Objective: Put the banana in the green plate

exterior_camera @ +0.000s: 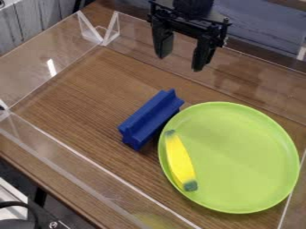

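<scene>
already the banana (178,160) lies inside the green plate (245,152), lower middle; gripper (185,52) up top hangs wide, empty.

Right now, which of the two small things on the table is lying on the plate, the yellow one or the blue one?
The yellow banana. It lies inside the green plate near its left rim, while the blue block sits on the wood beside the plate.

Single view only. Camera sits high, off the near corner of the worktop (84,98), looking down and across at a slant. Fairly close: green plate (239,134) fills lower right, end effector (183,49) hangs at top edge, arm cropped above.
</scene>
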You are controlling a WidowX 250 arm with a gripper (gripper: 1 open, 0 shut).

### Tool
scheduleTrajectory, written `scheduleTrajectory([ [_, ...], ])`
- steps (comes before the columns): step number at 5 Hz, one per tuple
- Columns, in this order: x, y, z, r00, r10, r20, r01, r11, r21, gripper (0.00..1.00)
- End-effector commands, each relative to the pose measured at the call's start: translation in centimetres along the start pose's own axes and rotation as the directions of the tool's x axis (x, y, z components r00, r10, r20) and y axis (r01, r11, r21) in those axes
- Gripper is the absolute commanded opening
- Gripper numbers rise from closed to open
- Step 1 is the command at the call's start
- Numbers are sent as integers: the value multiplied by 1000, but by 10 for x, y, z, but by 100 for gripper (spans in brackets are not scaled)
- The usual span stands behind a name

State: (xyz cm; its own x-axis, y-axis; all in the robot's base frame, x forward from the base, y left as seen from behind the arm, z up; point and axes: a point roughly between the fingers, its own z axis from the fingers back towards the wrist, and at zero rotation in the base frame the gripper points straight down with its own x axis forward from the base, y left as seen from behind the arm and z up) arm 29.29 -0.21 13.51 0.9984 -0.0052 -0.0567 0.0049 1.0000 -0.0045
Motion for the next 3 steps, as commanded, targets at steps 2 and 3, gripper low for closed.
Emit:
scheduleTrajectory([
  [2, -21, -13, -9, 999, 34, -8, -35, 999, -14, 100],
  [3, -40, -25, -11, 996, 90, 21, -89, 996, -31, 100],
])
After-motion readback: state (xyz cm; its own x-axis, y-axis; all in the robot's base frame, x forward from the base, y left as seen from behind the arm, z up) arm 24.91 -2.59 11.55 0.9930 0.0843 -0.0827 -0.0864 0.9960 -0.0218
